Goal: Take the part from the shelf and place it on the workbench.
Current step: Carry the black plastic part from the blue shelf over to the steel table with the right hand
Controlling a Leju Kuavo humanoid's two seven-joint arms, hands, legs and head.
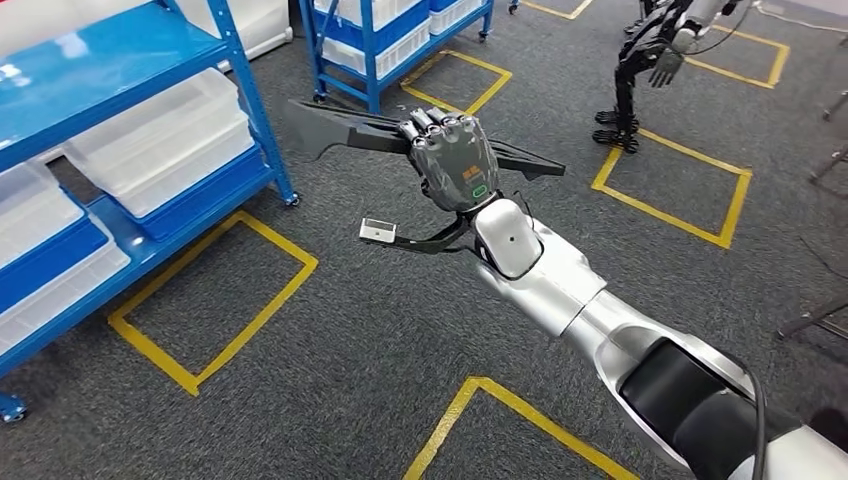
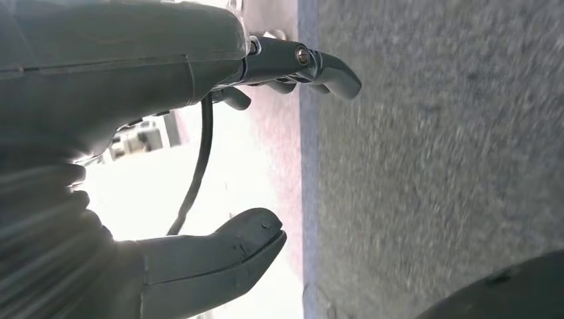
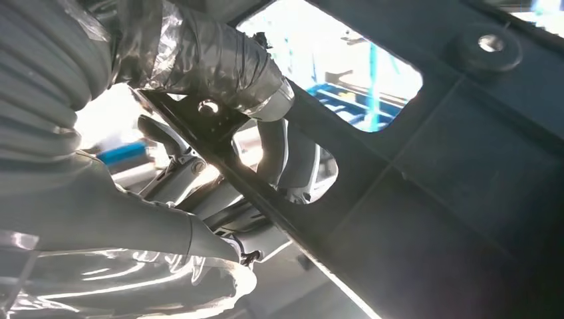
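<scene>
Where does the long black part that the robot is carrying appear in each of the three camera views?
Head view: the black part lies across the upper middle, gripped by the right hand above the grey carpet.
Left wrist view: not in it.
Right wrist view: the part, with cut-out openings, fills the right side.
Shared landmark: the blue shelf, seen through an opening.

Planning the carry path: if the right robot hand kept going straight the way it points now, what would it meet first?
Probably the far blue shelf rack. The right robot hand, gripping the black part, points that way over open carpet; depth is unclear.
</scene>
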